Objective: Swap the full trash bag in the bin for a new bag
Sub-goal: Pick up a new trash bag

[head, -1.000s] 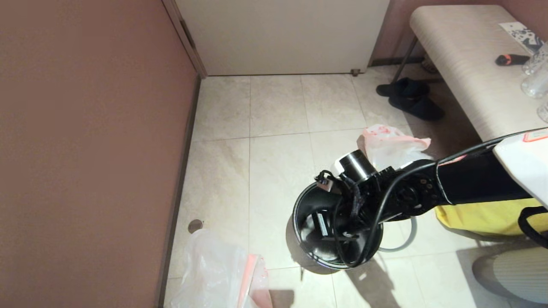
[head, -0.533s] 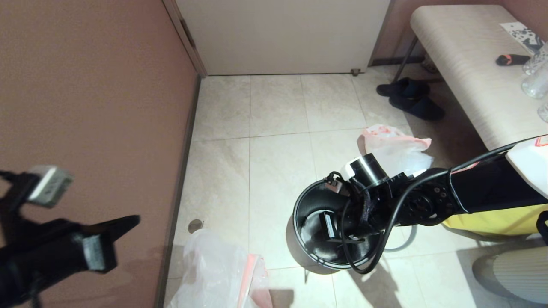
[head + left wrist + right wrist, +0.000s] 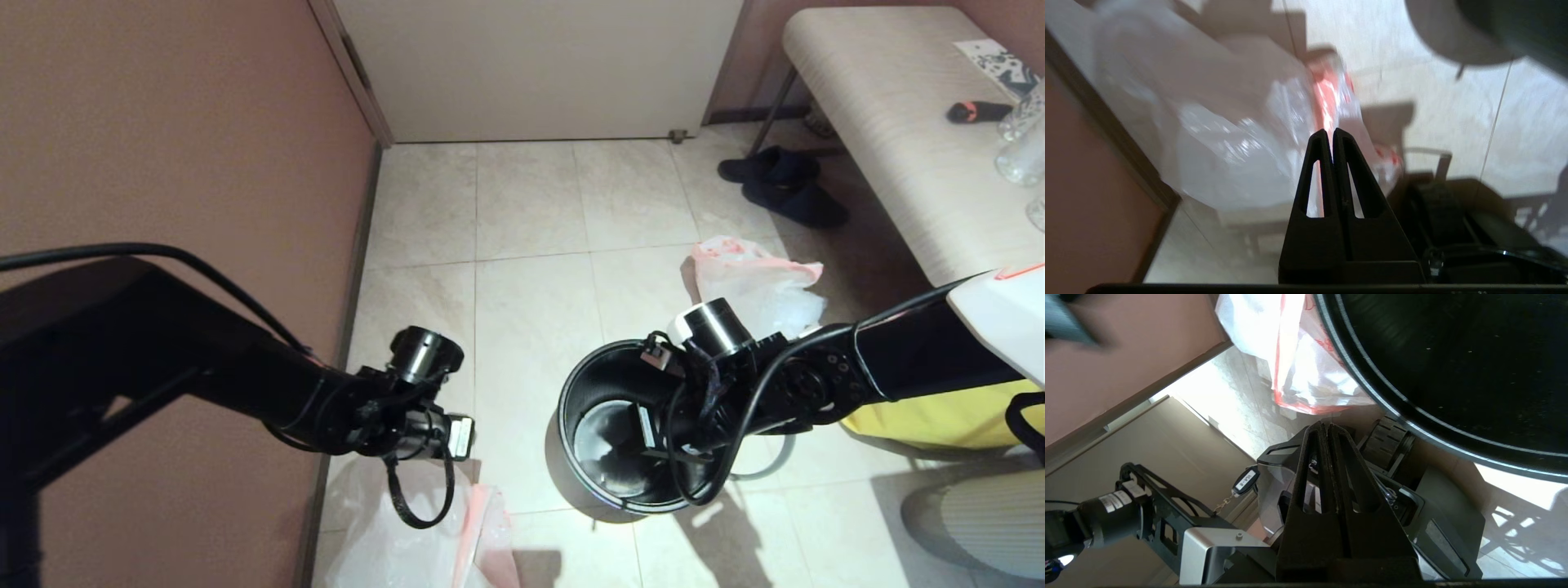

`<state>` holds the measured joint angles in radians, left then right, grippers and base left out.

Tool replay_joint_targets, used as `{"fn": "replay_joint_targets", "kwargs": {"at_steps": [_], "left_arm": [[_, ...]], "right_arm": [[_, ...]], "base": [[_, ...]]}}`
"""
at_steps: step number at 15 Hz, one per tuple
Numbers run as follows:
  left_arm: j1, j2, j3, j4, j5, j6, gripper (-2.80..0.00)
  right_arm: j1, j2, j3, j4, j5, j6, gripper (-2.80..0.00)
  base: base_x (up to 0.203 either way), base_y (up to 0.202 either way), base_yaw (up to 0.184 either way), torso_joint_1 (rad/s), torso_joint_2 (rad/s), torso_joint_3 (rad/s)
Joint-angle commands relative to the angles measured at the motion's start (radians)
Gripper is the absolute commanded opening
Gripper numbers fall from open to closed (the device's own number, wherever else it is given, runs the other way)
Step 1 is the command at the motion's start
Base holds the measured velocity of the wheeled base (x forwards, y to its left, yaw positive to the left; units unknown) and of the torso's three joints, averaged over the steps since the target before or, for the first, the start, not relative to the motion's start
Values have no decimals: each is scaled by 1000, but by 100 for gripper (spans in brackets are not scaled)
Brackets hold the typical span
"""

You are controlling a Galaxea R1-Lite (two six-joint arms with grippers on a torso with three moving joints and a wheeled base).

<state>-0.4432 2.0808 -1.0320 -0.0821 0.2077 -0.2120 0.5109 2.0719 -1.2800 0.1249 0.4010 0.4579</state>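
The black bin (image 3: 604, 384) stands on the tiles near the middle of the floor, with nothing in it. Its grey hoop (image 3: 780, 461) lies on the floor against the bin's right side. The new bag (image 3: 408, 531), limp, white and pink-banded, lies by the wall at the lower left. My left gripper (image 3: 1332, 134) is shut and empty, hanging well above that bag's pink band (image 3: 1327, 102). My right gripper (image 3: 1327, 425) is shut and empty over the bin, pointing back toward my base.
A lumpy white bag with red print (image 3: 755, 282) lies beyond the bin. A yellow bag (image 3: 922, 416) sits to the right under my right arm. Dark shoes (image 3: 784, 192) lie beside a bench (image 3: 898, 122). A brown wall (image 3: 163, 163) closes the left side.
My left arm has swung in from the left edge and come down over the new bag. The right arm has drawn back a little toward the bin's right rim.
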Motion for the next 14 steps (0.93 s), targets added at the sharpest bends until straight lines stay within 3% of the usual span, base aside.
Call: {"fn": "replay_joint_targets", "kwargs": {"at_steps": [1,2,3,4,6,9,14], "left_arm": [[-7,187,-65,47,-24,-11,-280],[-2,230,-81,66,-42,-18,-280],[5,275,-92,74,-51,-18,-160],[11,320,-107,84,-54,-17,0],[23,369,-174,145,-59,-18,0],[40,403,-344,411,-71,-4,0],[37,583,-638,720,-80,5,0]], "right_arm": [[-5,18,1,-4,2,1,-280],[-5,26,1,-13,1,1,-280],[-4,31,1,-17,1,1,-280],[-5,34,-1,-19,1,1,-280],[-3,39,-2,-19,-1,1,-280],[3,40,-2,-18,-1,-1,-280],[6,42,-2,-19,1,-1,-280]], "base": [[0,0,0,0,0,0],[0,0,0,0,0,0],[0,0,0,0,0,0],[0,0,0,0,0,0],[0,0,0,0,0,0],[0,0,0,0,0,0],[0,0,0,0,0,0]]}}
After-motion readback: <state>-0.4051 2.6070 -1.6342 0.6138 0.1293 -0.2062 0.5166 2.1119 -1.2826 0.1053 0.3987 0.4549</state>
